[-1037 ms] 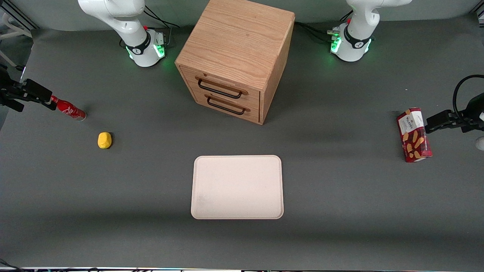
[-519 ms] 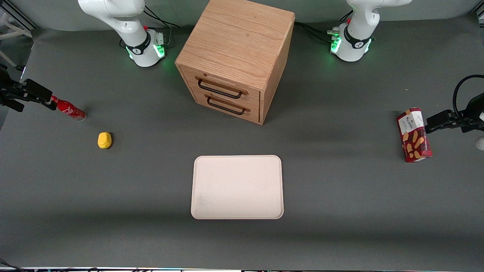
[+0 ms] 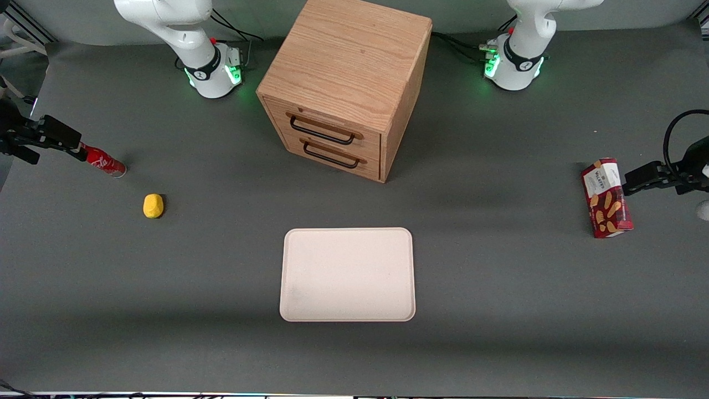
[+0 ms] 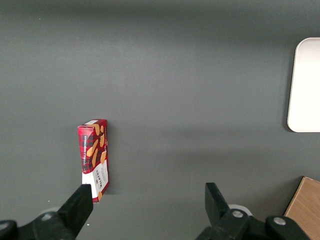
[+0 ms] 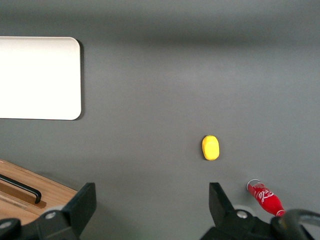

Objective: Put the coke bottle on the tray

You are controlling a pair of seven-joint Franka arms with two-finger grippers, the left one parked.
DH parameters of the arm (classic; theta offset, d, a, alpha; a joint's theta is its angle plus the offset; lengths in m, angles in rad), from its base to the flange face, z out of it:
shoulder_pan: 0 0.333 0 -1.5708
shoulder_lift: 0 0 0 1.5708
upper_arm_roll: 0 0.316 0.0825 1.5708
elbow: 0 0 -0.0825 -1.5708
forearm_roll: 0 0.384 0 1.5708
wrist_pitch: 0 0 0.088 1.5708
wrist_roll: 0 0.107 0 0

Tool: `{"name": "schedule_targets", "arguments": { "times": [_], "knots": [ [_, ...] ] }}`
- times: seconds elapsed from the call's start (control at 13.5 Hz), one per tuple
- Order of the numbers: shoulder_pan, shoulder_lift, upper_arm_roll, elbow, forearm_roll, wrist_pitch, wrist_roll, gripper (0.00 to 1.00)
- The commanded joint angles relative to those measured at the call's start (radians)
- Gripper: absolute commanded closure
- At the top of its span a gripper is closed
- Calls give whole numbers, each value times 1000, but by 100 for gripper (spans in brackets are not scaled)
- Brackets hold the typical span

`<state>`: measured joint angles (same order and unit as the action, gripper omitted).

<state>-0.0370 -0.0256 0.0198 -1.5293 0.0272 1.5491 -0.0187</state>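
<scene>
Gripper nudged a bit closer over the coke bottle, nothing grabbed yet.

Compared with a second ago, the gripper (image 5: 152, 200) has crept slightly toward the table middle and now covers the cap end of the coke bottle (image 3: 105, 163), which hasn't budged. The fingers (image 5: 219, 202) are spread wide with nothing between them. The bottle stands upright on the dark grey table (image 3: 498, 288) at the working arm's end, with the yellow lump (image 3: 153, 205) nearer the front camera. The tray (image 3: 347, 274) sits bare in front of the wooden drawer cabinet (image 3: 343, 83). Only the front and left wrist views show the biscuit box (image 3: 606, 198).
</scene>
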Motion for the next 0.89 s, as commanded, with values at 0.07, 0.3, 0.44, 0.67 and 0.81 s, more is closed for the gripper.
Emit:
{"name": "schedule_targets", "arguments": {
  "times": [0.07, 0.3, 0.44, 0.67, 0.81],
  "knots": [
    [3, -17, -59, 17, -42, -84, -126, 0],
    [8, -51, -191, -15, -46, -90, -297, 0],
    [9, -91, -288, -64, -49, -90, -390, 0],
    [17, -152, -391, -126, -102, -89, -487, 0],
    [48, -204, -464, -185, -125, -87, -495, 0]
  ]
}}
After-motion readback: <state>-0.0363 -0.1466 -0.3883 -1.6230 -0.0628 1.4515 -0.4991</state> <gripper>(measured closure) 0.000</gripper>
